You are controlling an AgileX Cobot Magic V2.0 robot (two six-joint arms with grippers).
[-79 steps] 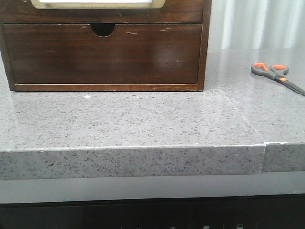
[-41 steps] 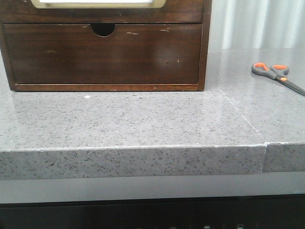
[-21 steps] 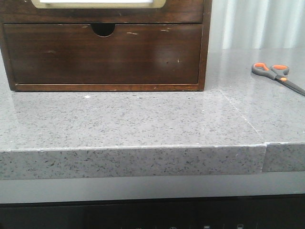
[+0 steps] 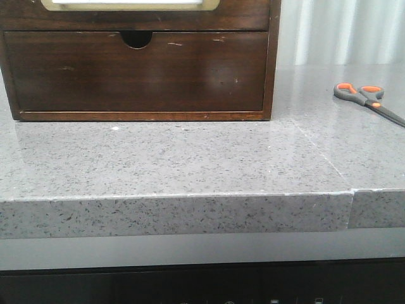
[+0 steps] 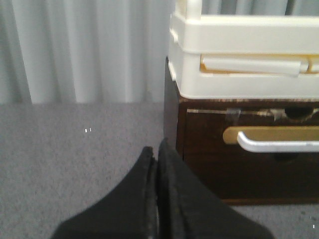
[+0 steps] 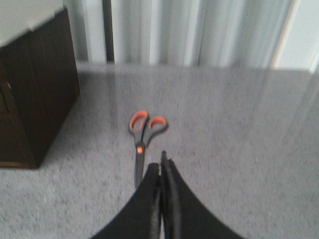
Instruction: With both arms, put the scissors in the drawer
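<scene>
left gripper (image 5: 155, 152) matte black, tapered fingers; right gripper (image 6: 160, 167) the same

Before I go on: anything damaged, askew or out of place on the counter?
Only wear: pale scratches on the notched lower drawer front of the wooden chest. The scissors lie flat and closed on the counter, right of the chest. Both drawers look shut.

even, soft daylight; pale glare on the glossy drawer (image 4: 215, 73); both wrist views blurred, front view sharp.
</scene>
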